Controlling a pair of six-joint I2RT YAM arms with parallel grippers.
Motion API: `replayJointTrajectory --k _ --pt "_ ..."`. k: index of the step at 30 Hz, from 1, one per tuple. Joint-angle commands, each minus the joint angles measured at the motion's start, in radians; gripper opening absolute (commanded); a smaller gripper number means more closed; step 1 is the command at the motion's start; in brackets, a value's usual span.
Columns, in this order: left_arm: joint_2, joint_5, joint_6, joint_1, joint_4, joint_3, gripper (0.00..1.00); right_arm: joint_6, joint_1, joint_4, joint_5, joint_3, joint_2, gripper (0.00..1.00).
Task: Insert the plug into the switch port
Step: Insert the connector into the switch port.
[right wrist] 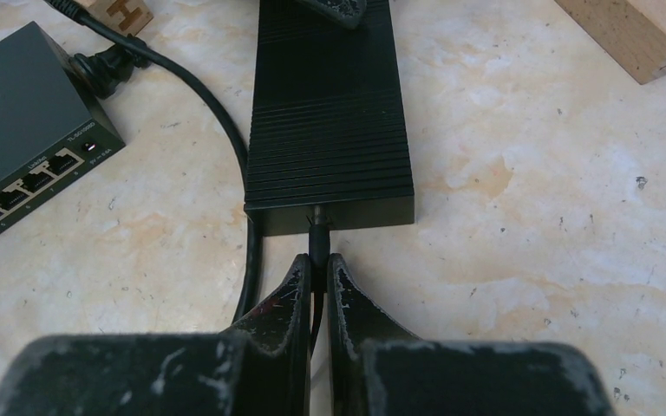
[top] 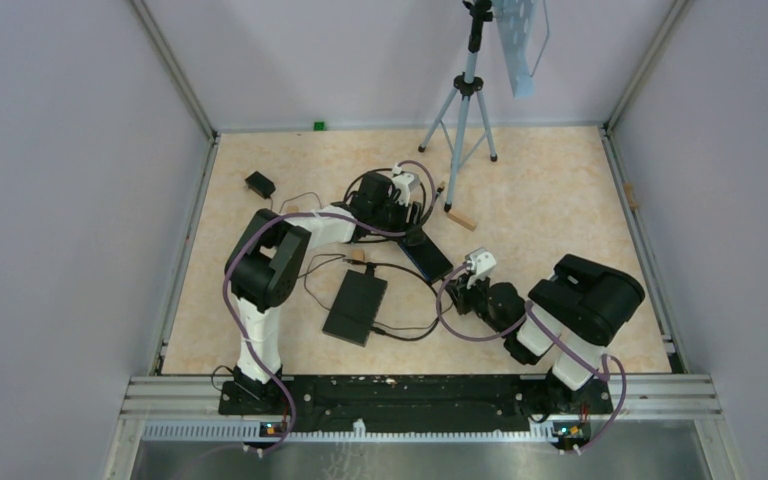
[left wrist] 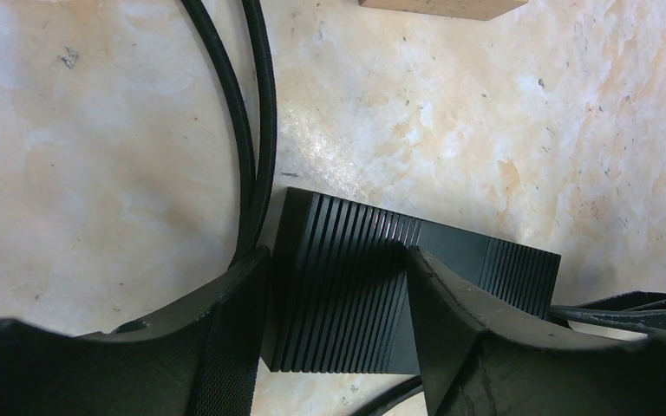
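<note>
A long black ribbed box (top: 430,255) lies mid-table, its end face toward my right gripper (right wrist: 319,260). That gripper is shut on a thin black plug (right wrist: 317,234), whose tip meets the middle of the box's near end face (right wrist: 329,214). My left gripper (left wrist: 338,260) stands open over the box's far end (left wrist: 347,286): one finger (left wrist: 243,303) sits against the end, the other (left wrist: 451,303) rests on top. A flat dark switch (right wrist: 17,113) with a row of ports lies left of the box, with a cable plugged into its side.
Black cables (left wrist: 256,130) loop round the ribbed box and the switch (top: 355,305). A wooden block (right wrist: 629,30) lies right of the box and a smaller one (right wrist: 121,13) beside the switch. A tripod (top: 465,100) stands at the back, with a small black adapter (top: 259,184) at back left.
</note>
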Motion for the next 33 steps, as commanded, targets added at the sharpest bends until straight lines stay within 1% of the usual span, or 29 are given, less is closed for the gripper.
replayJointTrajectory --k 1,10,14,24,29,33 --pt "0.079 0.016 0.016 -0.033 -0.16 -0.039 0.63 0.019 -0.01 0.15 -0.021 0.035 -0.006 0.0" --pt "0.075 0.021 0.012 -0.035 -0.154 -0.049 0.63 0.015 -0.011 0.124 -0.018 0.047 -0.002 0.0" --pt "0.067 0.02 0.011 -0.041 -0.148 -0.068 0.63 0.013 -0.011 0.071 -0.011 0.069 0.008 0.0" --pt "0.045 0.022 0.0 -0.059 -0.115 -0.13 0.63 -0.012 -0.019 0.063 -0.013 0.09 0.046 0.0" --pt "0.037 0.057 0.016 -0.081 -0.103 -0.149 0.62 -0.051 -0.022 0.034 -0.032 0.109 0.022 0.0" --pt "0.016 0.089 0.004 -0.111 -0.057 -0.201 0.63 -0.079 -0.037 -0.038 -0.06 0.147 -0.029 0.0"
